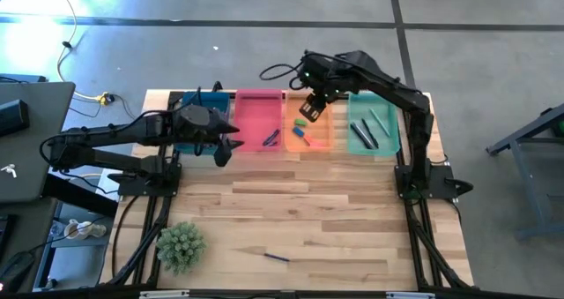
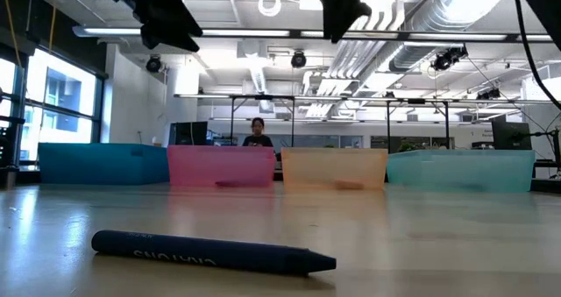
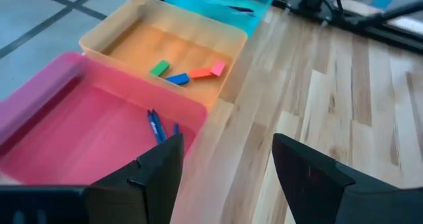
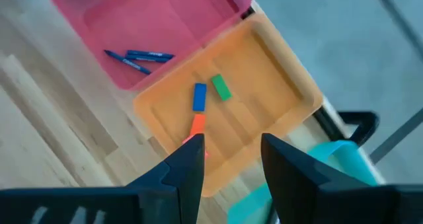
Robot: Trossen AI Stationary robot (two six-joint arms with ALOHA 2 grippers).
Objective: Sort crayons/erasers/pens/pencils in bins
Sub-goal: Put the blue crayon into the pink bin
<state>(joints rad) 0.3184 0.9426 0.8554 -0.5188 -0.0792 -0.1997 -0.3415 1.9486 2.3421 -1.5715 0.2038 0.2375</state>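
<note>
A: Dark blue crayon is lying alone on the desk, near the front edge, well apart from the bins. Probably light, waxy and brittle; a mid-length, across-the-barrel pinch is advised.

B: Hands? Erasers?

A: Left hand is being held apart, empty, by the pink bin. Right hand is hovering apart over the orange bin, where the erasers are lying.

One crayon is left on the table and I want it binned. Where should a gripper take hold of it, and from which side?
Grip the dark blue crayon at mid-length from straight above, fingers across its thin body. It lies flat on the wooden table with open space all around.
</note>
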